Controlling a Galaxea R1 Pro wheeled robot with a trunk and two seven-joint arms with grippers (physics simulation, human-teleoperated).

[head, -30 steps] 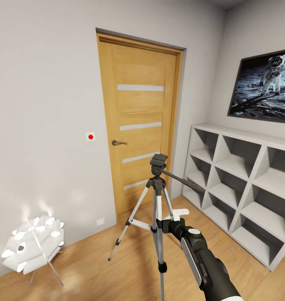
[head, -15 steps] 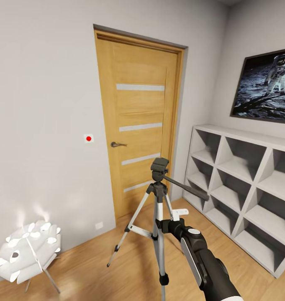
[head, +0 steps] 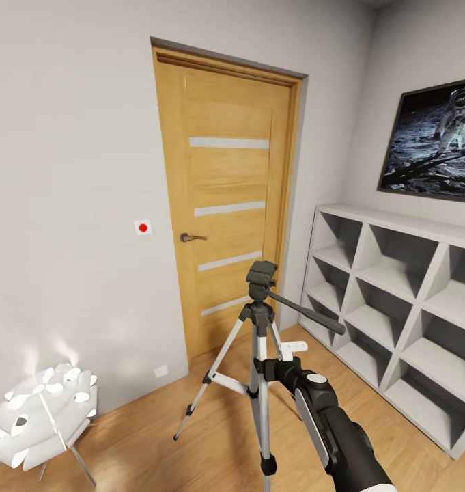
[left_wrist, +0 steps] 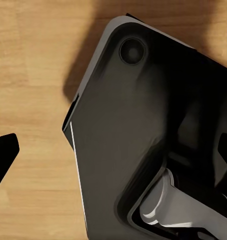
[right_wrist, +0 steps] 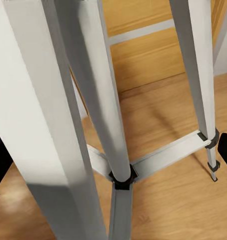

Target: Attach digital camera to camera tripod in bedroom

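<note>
Here, the right gripper (head: 278, 361) reaches the camera tripod (head: 258, 342), its jaw state unclear; the light, stiff, tip-prone stand looks best gripped on its centre column.

silver-legged, black-headed camera tripod (head: 259, 321), honey-wood door (head: 225, 205) with pale stripes, white shelf (head: 396, 301)

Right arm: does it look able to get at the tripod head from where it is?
Probably yes. The right end effector sits right beside the camera tripod legs, and the tripod head just above looks bare, with nothing between.
</note>
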